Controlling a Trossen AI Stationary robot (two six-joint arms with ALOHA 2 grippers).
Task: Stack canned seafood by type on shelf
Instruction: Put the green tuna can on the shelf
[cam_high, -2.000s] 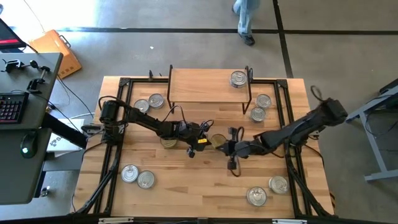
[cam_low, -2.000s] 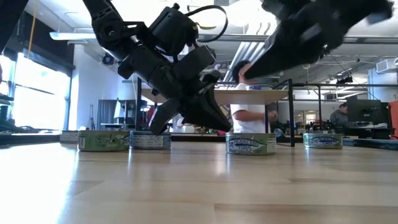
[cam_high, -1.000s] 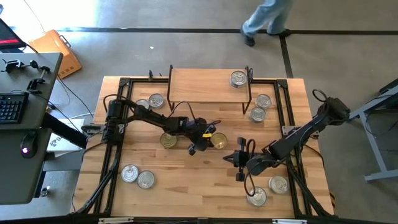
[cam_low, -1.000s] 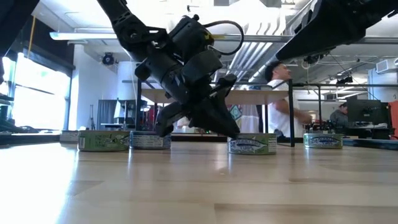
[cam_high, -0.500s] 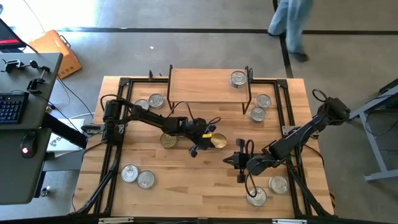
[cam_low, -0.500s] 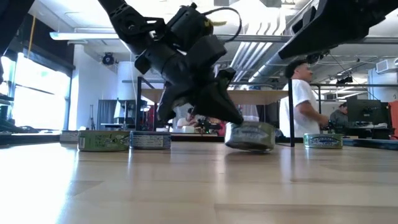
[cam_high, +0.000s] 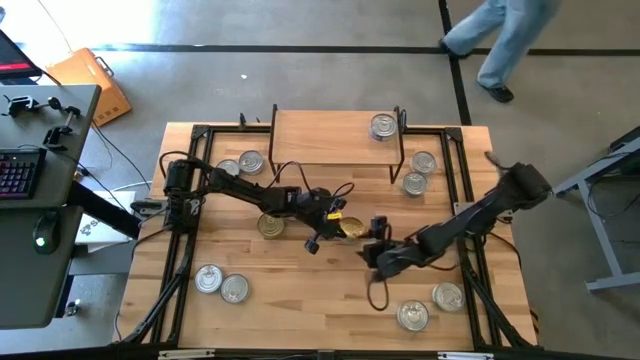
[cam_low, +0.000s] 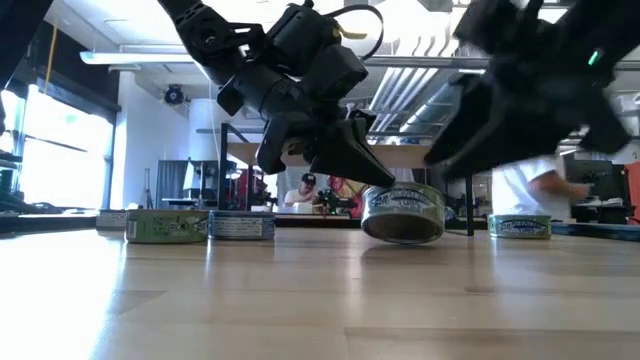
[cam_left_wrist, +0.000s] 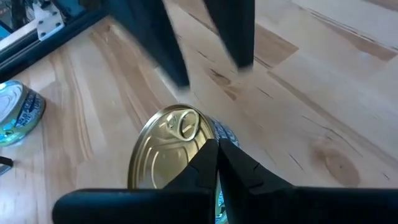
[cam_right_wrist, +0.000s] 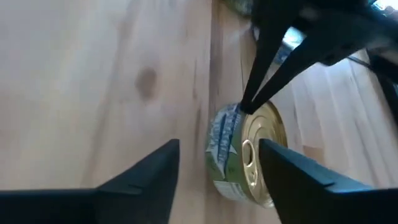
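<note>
A gold-lidded tin (cam_high: 351, 228) of canned seafood sits tilted at the table's middle, with my left gripper (cam_high: 342, 222) shut on it. My right gripper (cam_right_wrist: 217, 165) is open and hangs just to the tin's near right. Its fingers stand on either side of the tin (cam_right_wrist: 245, 158) without touching it. The shelf (cam_high: 330, 145) stands at the far edge with one silver tin (cam_high: 383, 126) on its top. A second gold tin (cam_high: 270, 225) rests flat to the left of my left gripper. My left gripper pinches the tin's rim (cam_left_wrist: 210, 144) between its two shut fingertips, at the edge of the gold lid. The fingers slant down from the table's left. The tin (cam_low: 403, 213) hangs tilted below them; whether its lower edge rests on the table, I cannot tell.
Silver tins lie flat at the far left (cam_high: 250, 162), beside the shelf's right legs (cam_high: 414, 183), at the near left (cam_high: 208, 278) and at the near right (cam_high: 447, 296). A person (cam_high: 510, 40) walks on the floor beyond the table's far edge.
My left gripper has risen a little and rolled, tipping the gold-lidded tin from flat on the table to tilted. My right gripper has come down beside the tin.
</note>
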